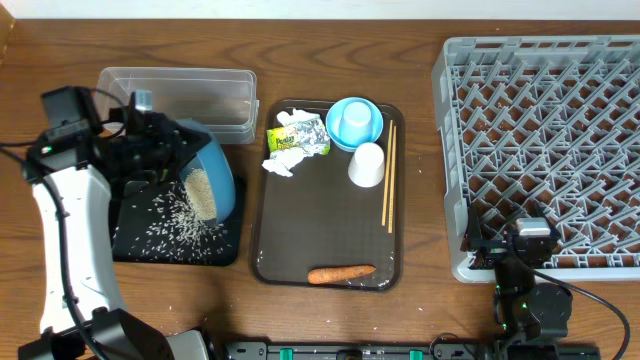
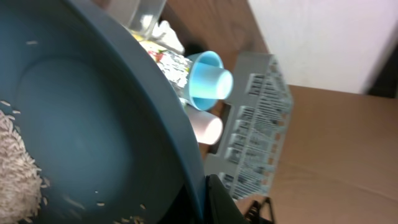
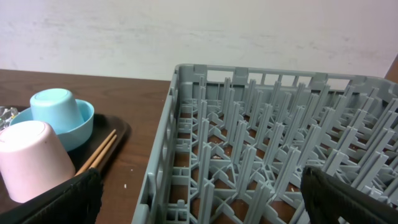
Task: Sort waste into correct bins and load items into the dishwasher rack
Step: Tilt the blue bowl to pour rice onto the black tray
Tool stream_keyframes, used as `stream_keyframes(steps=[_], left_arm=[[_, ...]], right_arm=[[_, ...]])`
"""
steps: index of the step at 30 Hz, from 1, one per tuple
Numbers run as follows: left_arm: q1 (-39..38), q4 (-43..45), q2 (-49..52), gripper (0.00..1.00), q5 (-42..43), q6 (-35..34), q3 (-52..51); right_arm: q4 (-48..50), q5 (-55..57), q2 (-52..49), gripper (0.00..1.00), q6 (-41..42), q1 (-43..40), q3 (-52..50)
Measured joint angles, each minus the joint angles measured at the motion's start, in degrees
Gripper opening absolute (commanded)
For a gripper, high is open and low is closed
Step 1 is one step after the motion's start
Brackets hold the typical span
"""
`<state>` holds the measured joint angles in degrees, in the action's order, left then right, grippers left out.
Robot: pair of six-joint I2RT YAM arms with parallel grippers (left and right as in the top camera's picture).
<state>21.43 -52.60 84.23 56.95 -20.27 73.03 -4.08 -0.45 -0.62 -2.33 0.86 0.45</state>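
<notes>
My left gripper (image 1: pixel 163 150) is shut on the rim of the dark-blue plate (image 1: pixel 212 175) and holds it tilted over the black tray (image 1: pixel 130 245). White rice (image 1: pixel 200 192) slides off the plate, and many grains lie scattered in the tray. In the left wrist view the plate (image 2: pixel 93 124) fills about the left half of the frame with rice (image 2: pixel 18 168) at its low edge. The clear tub (image 1: pixel 180 95) stands behind. On the brown serving tray (image 1: pixel 330 240) lie the wrapper (image 1: pixel 300 135), tissue (image 1: pixel 283 163), light-blue bowl (image 1: pixel 355 122), white cup (image 1: pixel 367 164), chopsticks (image 1: pixel 389 178) and carrot (image 1: pixel 340 273). My right gripper (image 1: pixel 520 262) is open at the grey rack's (image 1: pixel 545 150) front-left corner.
The rack (image 3: pixel 261 143) fills the right side of the table, and the serving tray sits just left of it. A few stray rice grains lie on the wood below the black tray. A pale wall rises behind the table.
</notes>
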Motion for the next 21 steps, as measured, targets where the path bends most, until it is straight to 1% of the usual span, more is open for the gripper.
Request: stream_keyframes(steps=[9,11,14,17,21], left_arm=[[8.2,-4.9,0.0,0.06,5.6,4.2,0.0],[9.8,-5.7,0.0,0.06,8.1,5.8,-0.1],[11.5,-6.2,0.0,0.06,11.8,7.7,-0.2],[12.7,-7.6,0.0,0.06,13.5,8.7,-0.3],[14.6,-7.2,0.0,0.06,14.6,9.9,-0.4]], right_arm=[[0.0,0.0,0.0,0.99,0.0,0.0,0.0],[0.0,0.0,0.0,0.99,0.0,0.0,0.0],[0.0,0.0,0.0,0.99,0.0,0.0,0.0],[0.0,0.0,0.0,0.99,0.0,0.0,0.0],[0.0,0.0,0.0,0.99,0.0,0.0,0.0]])
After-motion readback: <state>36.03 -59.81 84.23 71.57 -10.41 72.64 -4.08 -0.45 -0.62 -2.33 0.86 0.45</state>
